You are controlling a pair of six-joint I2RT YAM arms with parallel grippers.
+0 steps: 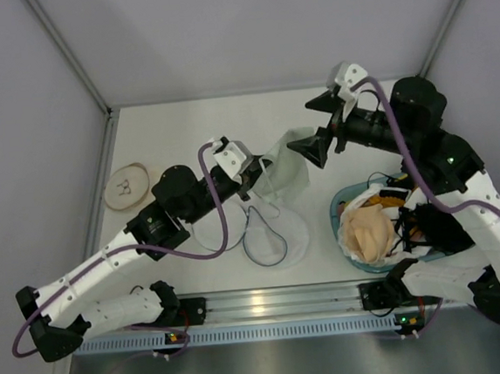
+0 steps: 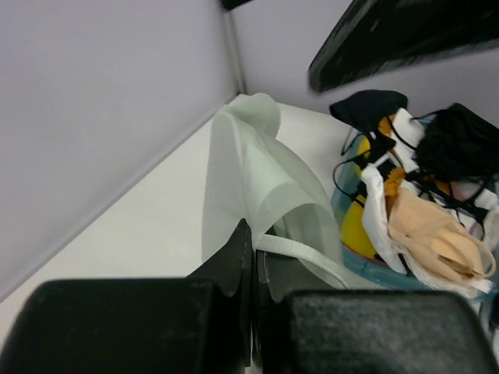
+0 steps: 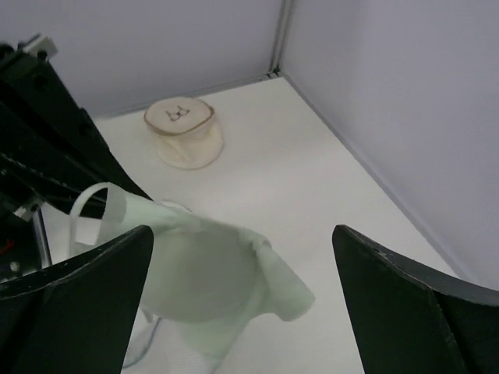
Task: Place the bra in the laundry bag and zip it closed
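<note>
My left gripper (image 1: 254, 180) is shut on the edge of a pale green bra (image 1: 285, 171) and holds it up above the table. In the left wrist view the fingertips (image 2: 248, 238) pinch the bra (image 2: 257, 171) beside its strap. The laundry bag (image 1: 276, 233), translucent white mesh with a dark wire hoop, lies flattened on the table just below the bra. My right gripper (image 1: 308, 128) is wide open and empty, right beside the bra's far end. In the right wrist view the bra (image 3: 210, 273) hangs between its spread fingers, with a bit of the mesh bag (image 3: 179, 360) beneath.
A blue basket (image 1: 338, 214) of garments, beige, black, white and yellow, stands at the right, under my right arm; it also shows in the left wrist view (image 2: 348, 222). A round beige pouch (image 1: 129, 186) sits at the far left. Grey walls enclose the white table.
</note>
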